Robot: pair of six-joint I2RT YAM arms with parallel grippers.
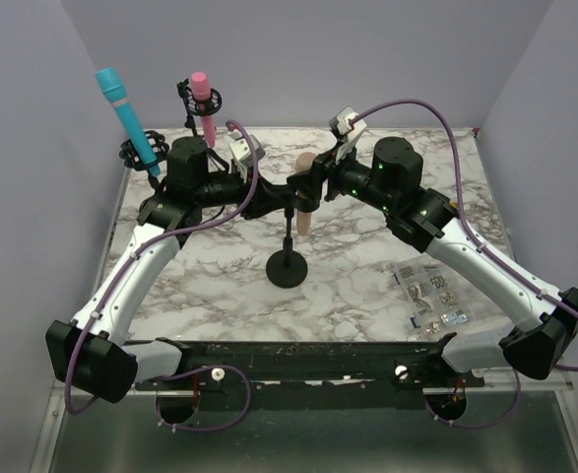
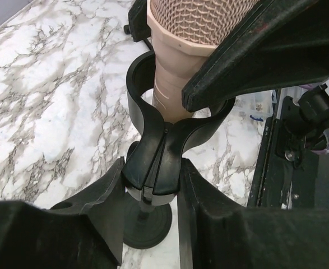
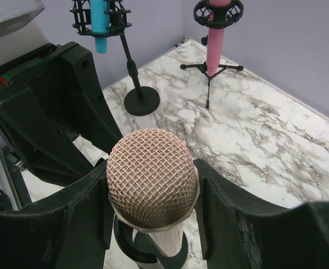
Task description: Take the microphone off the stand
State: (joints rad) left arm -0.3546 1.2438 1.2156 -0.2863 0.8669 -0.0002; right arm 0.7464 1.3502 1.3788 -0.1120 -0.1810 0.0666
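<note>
- Lower edge of the overhead view: the two arm bases sit side by side. Both arms reach inward and meet over the middle of the marble table (image 1: 220, 266).
- Lower right of that view: a few small clear packets (image 1: 431, 296) lie on the marble, well apart from the work.
- Centre: the stand (image 1: 288, 268) rests upright on its round black base. A thin pole rises from it to where the grippers meet.
- Left wrist view, lower middle: the left gripper (image 2: 152, 193) is closed on the neck of the stand's black clip (image 2: 153, 151), with a finger pressed to each side. It seems to be steadying the stand.
- Above it in the same view, the tan mic (image 2: 172, 78) sits in the clip's ring with its body passing down through it.
- Right wrist view, centre: the right gripper (image 3: 152, 190) clasps the mic's body just below the mesh head. Its fingers (image 3: 77, 218) lie against both sides of the body.
- Progress, as a judgement: both holds look set, but the mic is not yet out of the clip. What is left is to pull it up and free while the stand is held down, then carry it clear.
- Upper left of the overhead view, at the far edge of the table: a blue mic (image 1: 126, 118) and a pink mic (image 1: 204, 103) stand in their own holders, untouched.
</note>
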